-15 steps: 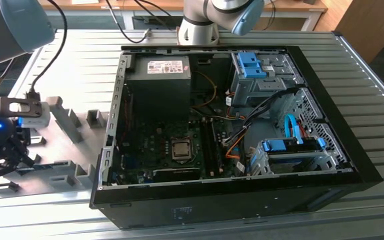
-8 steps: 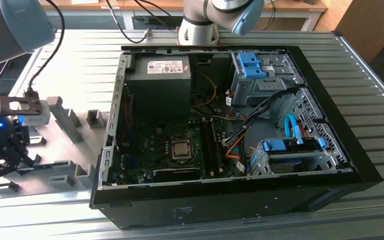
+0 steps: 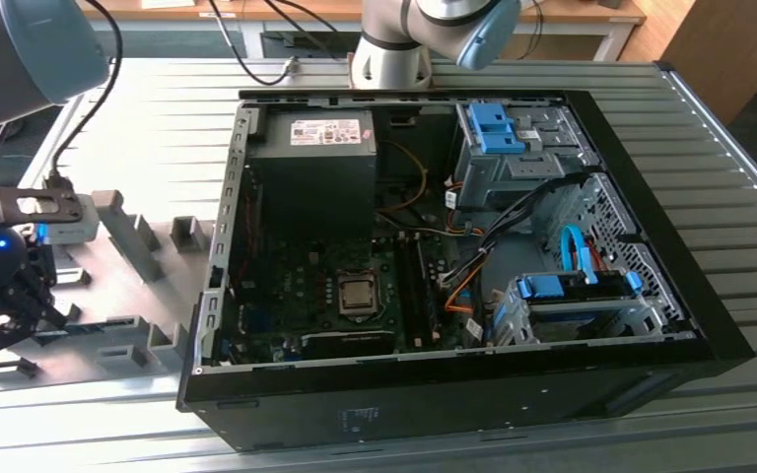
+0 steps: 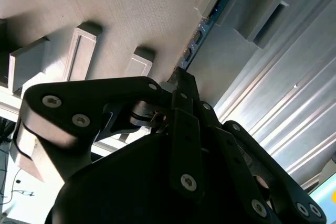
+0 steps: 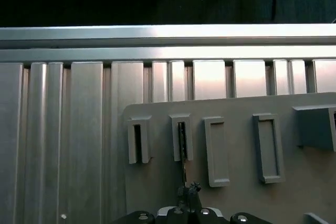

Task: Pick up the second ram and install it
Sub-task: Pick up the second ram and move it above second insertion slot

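The second ram (image 4: 208,23) is a thin blue-green board standing on edge in a slotted holder of the grey fixture plate (image 4: 131,3). The first wrist view shows the ram (image 5: 182,153) edge-on as a dark line running out of one holder. My gripper (image 4: 181,80) has its black fingers drawn together at the board's near end, and the fingertips (image 5: 195,188) sit right at that edge. In the exterior view my gripper (image 3: 24,305) hangs over the fixture plate (image 3: 129,286) at the far left, beside the open computer case (image 3: 457,394).
The case lies open with the motherboard, a processor socket (image 3: 356,294) and long memory slots (image 3: 412,286) beside it. Blue drive latches (image 3: 497,128) and cables fill its right side. Several empty holders (image 5: 268,148) stand on the plate. The arm's base (image 3: 392,49) rises behind the case.
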